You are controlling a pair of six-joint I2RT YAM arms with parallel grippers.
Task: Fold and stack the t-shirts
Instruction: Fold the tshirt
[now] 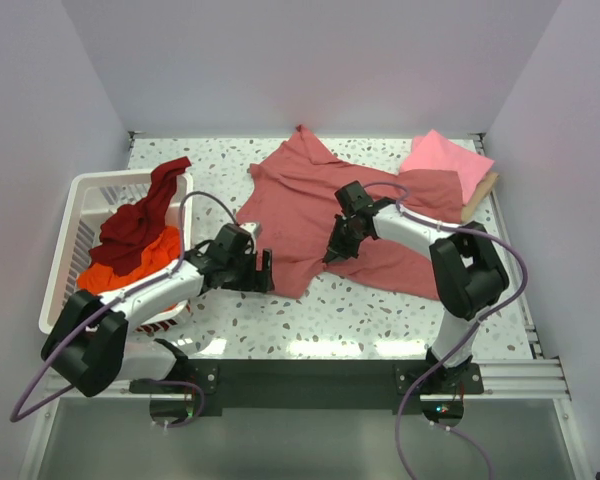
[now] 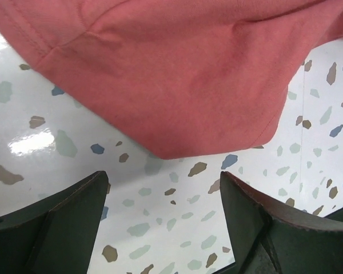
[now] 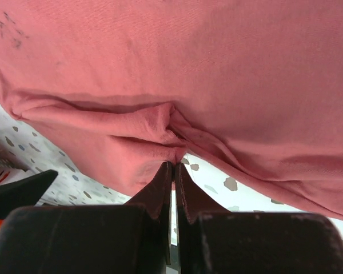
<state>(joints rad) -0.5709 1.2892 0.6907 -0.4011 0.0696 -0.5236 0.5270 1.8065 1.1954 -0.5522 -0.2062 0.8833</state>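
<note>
Centre of the overhead frame: the rose-red t-shirt (image 1: 295, 200) lies spread on the table (image 1: 380, 310). A folded pink t-shirt (image 1: 442, 158) sits at upper right. The maroon t-shirt (image 1: 130, 225) and orange t-shirt (image 1: 130, 268) wait in the basket (image 1: 80, 185) at left. My right gripper (image 3: 174, 165) is clamped on a gathered fold of the rose-red cloth. My left gripper (image 2: 163, 177) stands apart, just short of the hem corner. For a clean fold, I judge the left should take that corner squarely before either arm lifts.
</note>
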